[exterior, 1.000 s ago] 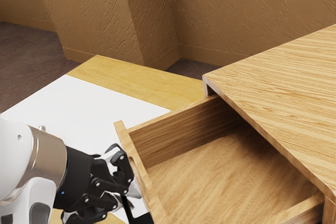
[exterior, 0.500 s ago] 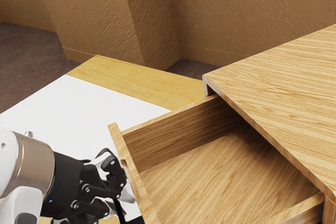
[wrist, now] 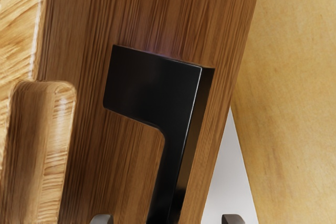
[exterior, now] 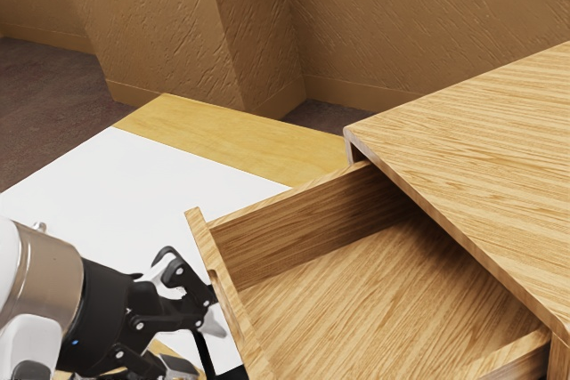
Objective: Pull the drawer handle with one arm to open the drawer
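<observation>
Fingers astride angular black handle

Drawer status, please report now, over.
Gripper open, astride the black handle, not gripping. Drawer stands well open. No obstruction seen.

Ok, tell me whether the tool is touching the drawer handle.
Apart. In the wrist view the drawer handle runs between the fingertips of the tool, with a clear gap on each side.
</observation>
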